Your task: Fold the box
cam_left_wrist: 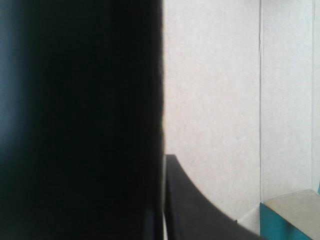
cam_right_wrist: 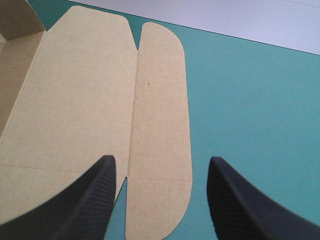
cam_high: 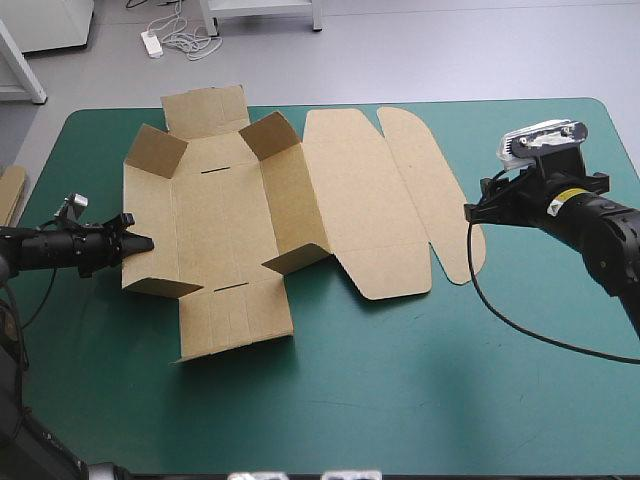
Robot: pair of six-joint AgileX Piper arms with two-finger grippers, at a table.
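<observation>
Black fingers [cam_left_wrist: 190, 217] of the left gripper [cam_high: 138, 243] clamped the brown box's [cam_high: 225, 225] left wall; the right gripper [cam_right_wrist: 160, 167] hung spread above its flat lid's [cam_right_wrist: 80, 110] edge. On the table [cam_high: 400, 400], its side walls stood half-raised; tucking apparently remained.

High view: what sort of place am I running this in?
Likely a robotics lab or workshop: a table with a teal-green cover bearing the half-folded brown box, a power strip with loose cables on the grey floor beyond, and white furniture legs.
</observation>
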